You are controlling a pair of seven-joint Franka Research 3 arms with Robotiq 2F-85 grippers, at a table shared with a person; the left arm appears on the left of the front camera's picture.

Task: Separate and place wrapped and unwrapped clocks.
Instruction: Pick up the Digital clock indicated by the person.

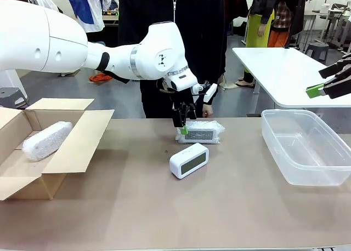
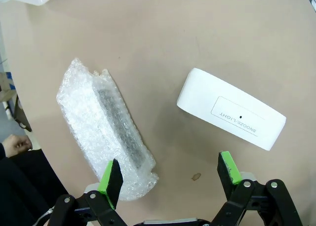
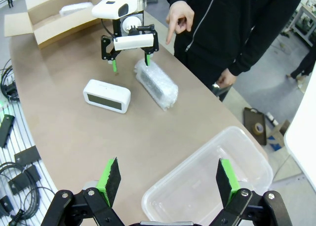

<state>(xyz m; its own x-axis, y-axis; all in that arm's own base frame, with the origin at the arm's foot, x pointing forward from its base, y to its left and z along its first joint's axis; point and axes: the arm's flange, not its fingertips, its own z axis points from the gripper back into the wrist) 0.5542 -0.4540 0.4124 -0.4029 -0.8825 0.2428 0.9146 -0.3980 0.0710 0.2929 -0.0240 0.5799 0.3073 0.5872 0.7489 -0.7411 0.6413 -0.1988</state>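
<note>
A bare white clock [image 1: 188, 160] lies mid-table, seen top-up as the white clock [image 2: 231, 116] in the left wrist view. Just behind it lies a bubble-wrapped clock [image 1: 202, 132]. My left gripper [image 1: 184, 124] hangs open over that clock's left end. From the wrist, one finger [image 2: 111, 176] overlaps the end of the wrapped clock [image 2: 106, 130] and the other stands over bare table. Another wrapped clock [image 1: 46, 140] rests inside the cardboard box [image 1: 82, 136]. My right gripper [image 3: 167, 179] is open and empty above the clear bin [image 3: 207, 186].
The cardboard box stands open at the left edge, the clear plastic bin [image 1: 307, 147] at the right. A person in black stands at the far side, one hand [image 3: 178, 18] pointing down towards the wrapped clock [image 3: 157, 85]. A white table [image 1: 285, 70] stands behind on the right.
</note>
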